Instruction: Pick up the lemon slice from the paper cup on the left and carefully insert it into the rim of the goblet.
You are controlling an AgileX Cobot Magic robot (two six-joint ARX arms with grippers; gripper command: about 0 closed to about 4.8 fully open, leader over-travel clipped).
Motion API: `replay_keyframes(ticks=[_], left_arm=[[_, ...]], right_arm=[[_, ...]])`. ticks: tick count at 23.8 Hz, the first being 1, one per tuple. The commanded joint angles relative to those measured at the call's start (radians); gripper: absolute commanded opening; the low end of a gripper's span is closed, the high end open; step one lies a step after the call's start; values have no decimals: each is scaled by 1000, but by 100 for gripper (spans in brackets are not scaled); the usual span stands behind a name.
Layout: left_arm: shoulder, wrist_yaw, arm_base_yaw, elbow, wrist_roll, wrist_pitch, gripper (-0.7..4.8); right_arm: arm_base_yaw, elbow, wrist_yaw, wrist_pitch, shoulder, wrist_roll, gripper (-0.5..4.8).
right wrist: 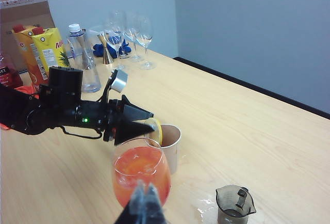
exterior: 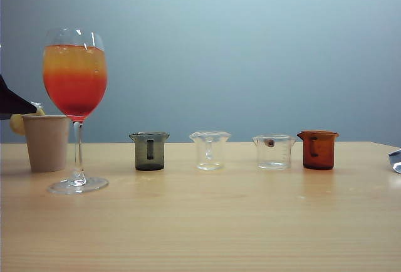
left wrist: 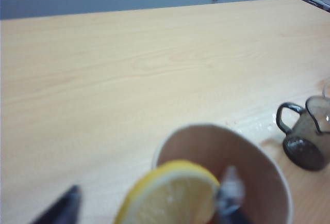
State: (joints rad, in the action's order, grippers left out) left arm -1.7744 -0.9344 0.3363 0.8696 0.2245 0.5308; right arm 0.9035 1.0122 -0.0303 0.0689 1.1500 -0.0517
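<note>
The lemon slice (left wrist: 170, 195) stands on edge at the rim of the beige paper cup (left wrist: 227, 157), at the table's far left in the exterior view. My left gripper (left wrist: 149, 198) is open around the slice. One finger (left wrist: 229, 195) touches the slice's edge, the other (left wrist: 62, 211) stands well apart from it. The goblet (exterior: 75, 90), with its orange-over-red drink, rises just right of the paper cup (exterior: 45, 141). My right gripper (right wrist: 144, 198) hovers shut and empty on the near side of the goblet (right wrist: 140, 172).
A dark grey beaker (exterior: 149, 151), two clear beakers (exterior: 210, 150) (exterior: 274, 151) and an amber one (exterior: 317, 149) stand in a row right of the goblet. Juice cartons (right wrist: 44, 48), a water bottle (right wrist: 82, 59) and empty wine glasses (right wrist: 136, 35) crowd the far table end.
</note>
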Motion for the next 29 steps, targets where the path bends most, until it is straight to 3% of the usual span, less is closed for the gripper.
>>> replay_keyframes(ticks=[1,3,22,23,24,25,26,29], left_arm=[[2,-5,0,20,-31,11,257],[2,-5,0,25,-31,12,237],[-27,-40,0,27,-49,3,236],[-27,-47,0,27,-59,9,222],[-27,-55,0,27,-60,10,174],[-27,-58,0,27,-61,9,66],[-27,-62,0,27,-61,9,24],[-27,-78,0,27,-60,9,-5]], right_arm=[[1,4,-1,11,-2,0,-8],[1,4,-1,11,-2,0,-9],[-1,4,-6,10,-2,0,-9],[-1,4,-6,11,-2,0,-9],[-1,4,-6,11,-2,1,-8],[-1,4,-6,10,-2,0,-9],[-1,4,-6,11,-2,1,-9],[-1,4,-10,10,-2,0,-9]])
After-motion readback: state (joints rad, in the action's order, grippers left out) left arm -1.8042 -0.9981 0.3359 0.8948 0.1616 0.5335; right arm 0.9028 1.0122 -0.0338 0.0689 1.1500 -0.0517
